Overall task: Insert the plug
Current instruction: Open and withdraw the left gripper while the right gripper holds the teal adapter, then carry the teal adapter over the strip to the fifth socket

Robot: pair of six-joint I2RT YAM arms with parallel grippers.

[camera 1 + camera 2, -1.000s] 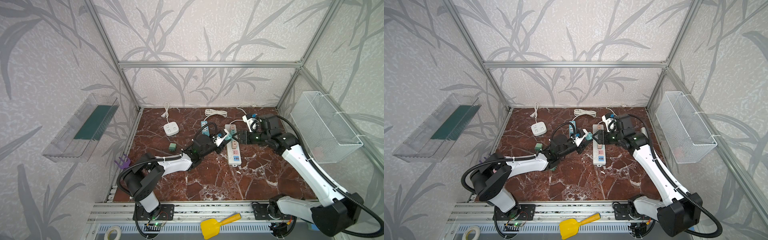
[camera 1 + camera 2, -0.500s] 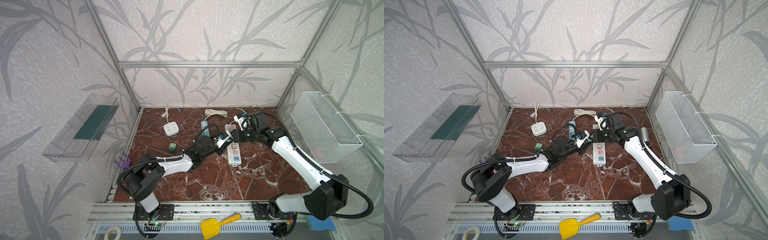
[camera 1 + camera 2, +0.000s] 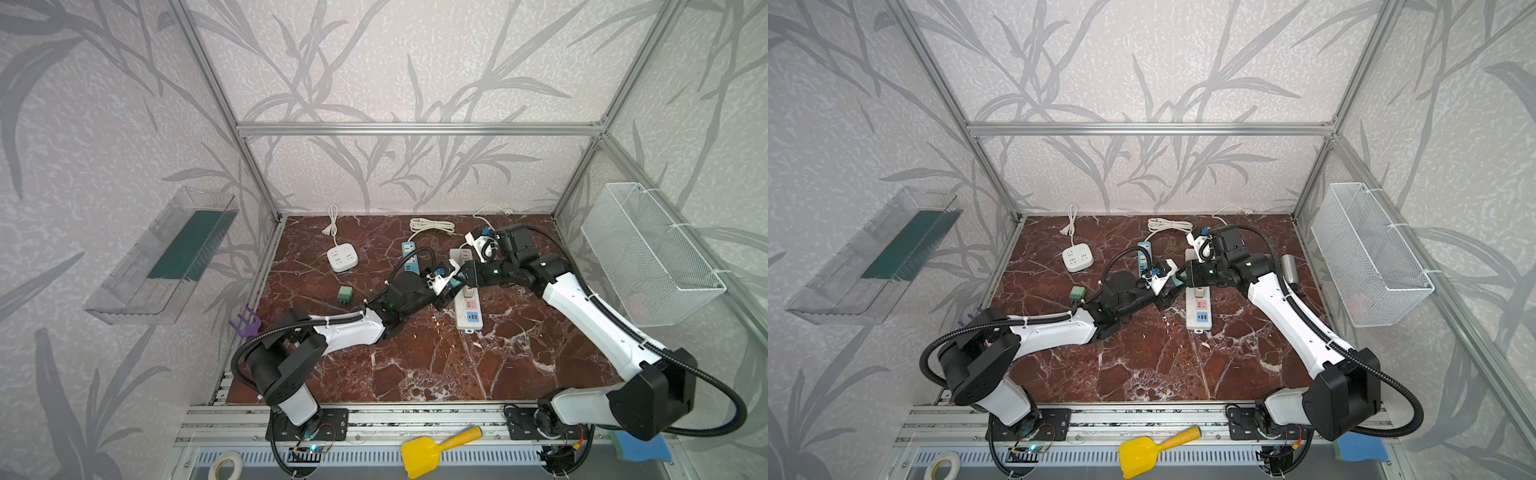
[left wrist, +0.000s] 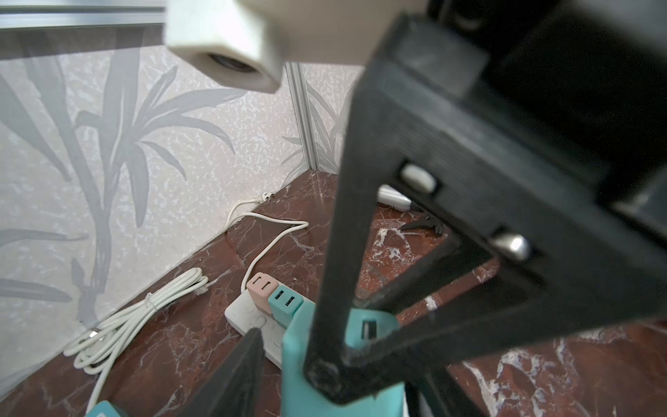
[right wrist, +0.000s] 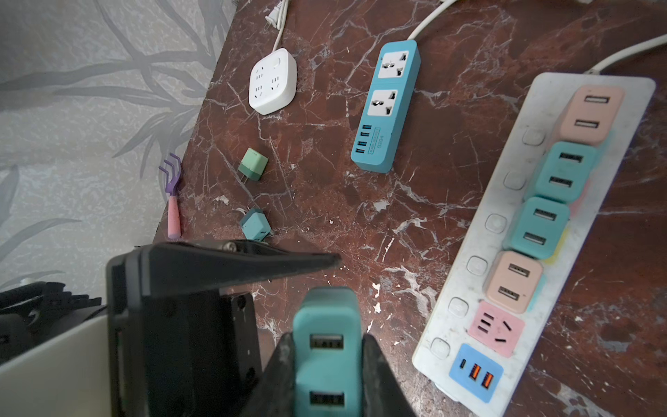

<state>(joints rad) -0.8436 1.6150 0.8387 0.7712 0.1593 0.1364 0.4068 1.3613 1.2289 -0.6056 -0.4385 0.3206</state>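
Red marble tabletop [image 3: 415, 365] is spreading beneath both arms. The left gripper [image 3: 446, 293] is holding its jaws open, one finger [image 5: 288, 261] standing apart from the teal plug [image 5: 326, 317], which is hanging just beside the white power strip [image 5: 469, 285]; the right gripper [image 5: 326, 339] is clamping its jaws on the plug's sides.

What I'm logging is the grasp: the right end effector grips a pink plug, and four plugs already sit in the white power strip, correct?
Not quite: the plug in the right end effector is teal, not pink, per the right wrist view. Four plugs do sit in the white power strip.
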